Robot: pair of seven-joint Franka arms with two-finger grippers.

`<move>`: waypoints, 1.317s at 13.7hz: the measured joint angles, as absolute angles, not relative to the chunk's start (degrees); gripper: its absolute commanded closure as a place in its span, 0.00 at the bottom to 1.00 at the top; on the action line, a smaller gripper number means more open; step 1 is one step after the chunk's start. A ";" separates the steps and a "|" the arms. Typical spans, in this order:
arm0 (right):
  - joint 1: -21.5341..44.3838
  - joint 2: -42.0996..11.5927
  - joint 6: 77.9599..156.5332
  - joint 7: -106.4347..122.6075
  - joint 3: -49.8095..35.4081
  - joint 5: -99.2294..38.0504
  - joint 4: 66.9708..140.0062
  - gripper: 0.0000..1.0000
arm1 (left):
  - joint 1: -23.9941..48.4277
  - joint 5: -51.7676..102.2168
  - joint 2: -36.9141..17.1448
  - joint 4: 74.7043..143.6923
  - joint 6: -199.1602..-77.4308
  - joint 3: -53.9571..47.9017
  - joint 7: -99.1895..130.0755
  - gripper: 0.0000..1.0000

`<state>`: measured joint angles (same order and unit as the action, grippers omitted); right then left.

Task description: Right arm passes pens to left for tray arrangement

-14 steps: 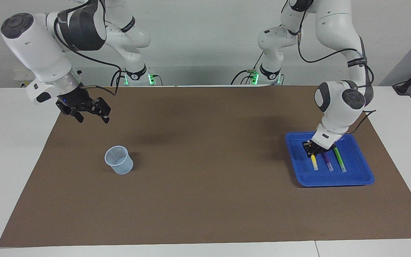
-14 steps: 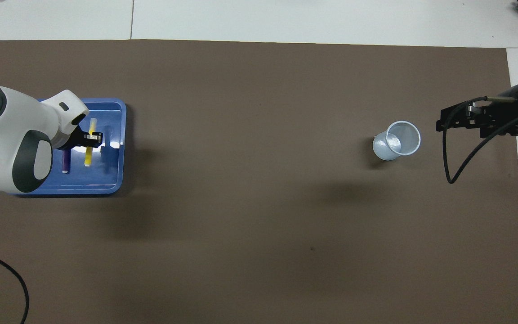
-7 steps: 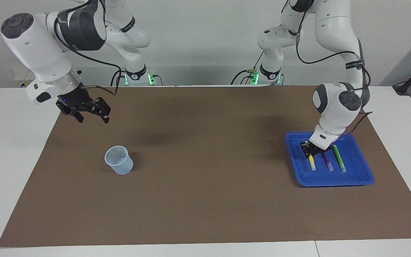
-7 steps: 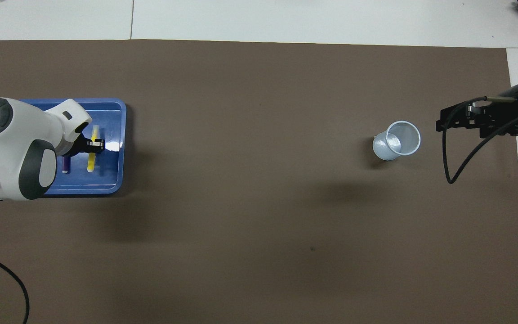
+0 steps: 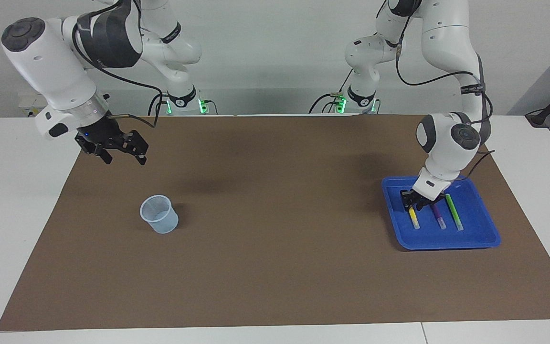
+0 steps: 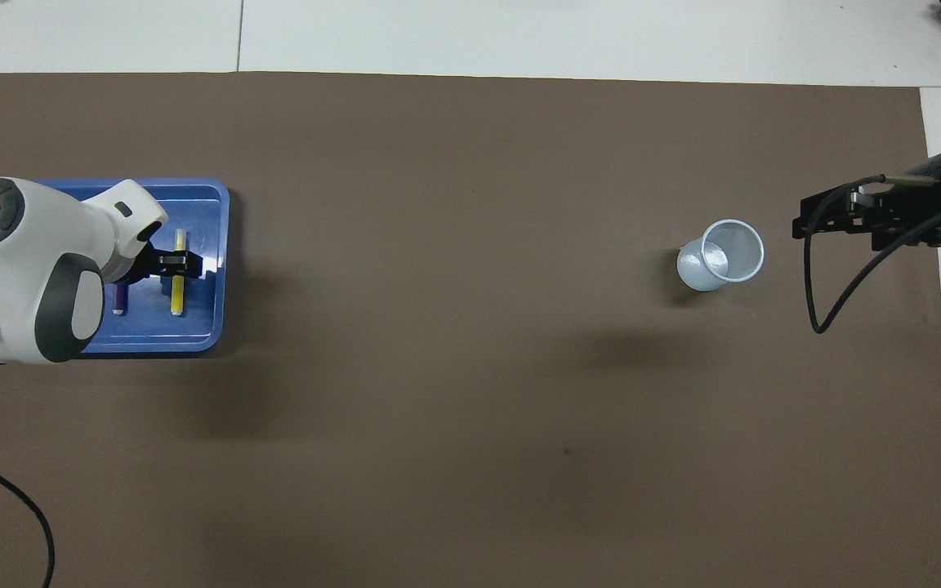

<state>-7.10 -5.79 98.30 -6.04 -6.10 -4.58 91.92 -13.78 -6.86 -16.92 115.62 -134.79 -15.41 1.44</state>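
Left gripper (image 5: pixel 411 202) low over the yellow pen (image 5: pixel 414 218) in the tray (image 5: pixel 447 241), fingers spread; right gripper (image 5: pixel 121 154) waits near the cup (image 5: pixel 159 214), fingers spread.

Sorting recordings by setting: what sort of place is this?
Most likely a robotics lab: two white robot arms mounted at a white table with a brown mat, staged with just a tray and cup.

Three pens (image 5: pixel 436 216) lie side by side in the blue tray (image 5: pixel 485 234) near the mat's (image 5: pixel 275 267) left-arm edge; left gripper (image 5: pixel 409 199) above the yellow one.
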 measured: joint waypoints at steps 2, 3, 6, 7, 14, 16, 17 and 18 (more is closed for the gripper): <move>-7.11 -5.77 98.30 -6.04 -6.08 -4.55 91.92 0.00 | -13.82 -6.86 -16.85 115.05 -134.35 -15.37 1.44 0.00; -7.11 -5.76 98.30 -6.04 -6.07 -4.54 91.92 0.00 | -13.82 -6.86 -16.75 114.05 -133.37 -15.38 1.44 0.00; -7.12 -5.74 98.30 -6.04 -6.05 -4.54 91.92 0.00 | -13.77 -6.86 -16.37 109.10 -127.91 -15.76 1.44 0.00; -7.13 -5.74 98.30 -6.04 -6.03 -4.54 91.92 0.00 | -13.75 -6.86 -16.09 107.61 -125.79 -15.98 1.44 0.00; -7.19 -5.74 98.30 -6.04 -5.96 -4.54 91.92 0.00 | -10.63 -6.85 -13.23 91.16 -100.06 -17.01 1.44 0.00; -7.20 -5.74 98.30 -6.04 -5.93 -4.54 91.92 0.00 | -6.67 -6.84 -13.23 86.37 -93.46 -14.93 1.87 0.00; -7.21 -5.74 98.30 -6.04 -5.93 -4.54 91.92 0.00 | -5.71 -6.84 -13.23 84.24 -90.68 -14.07 1.88 0.00; -7.21 -5.74 98.30 -6.04 -5.92 -4.54 91.92 0.00 | -5.44 -6.84 -13.20 82.32 -88.36 -13.63 1.87 0.00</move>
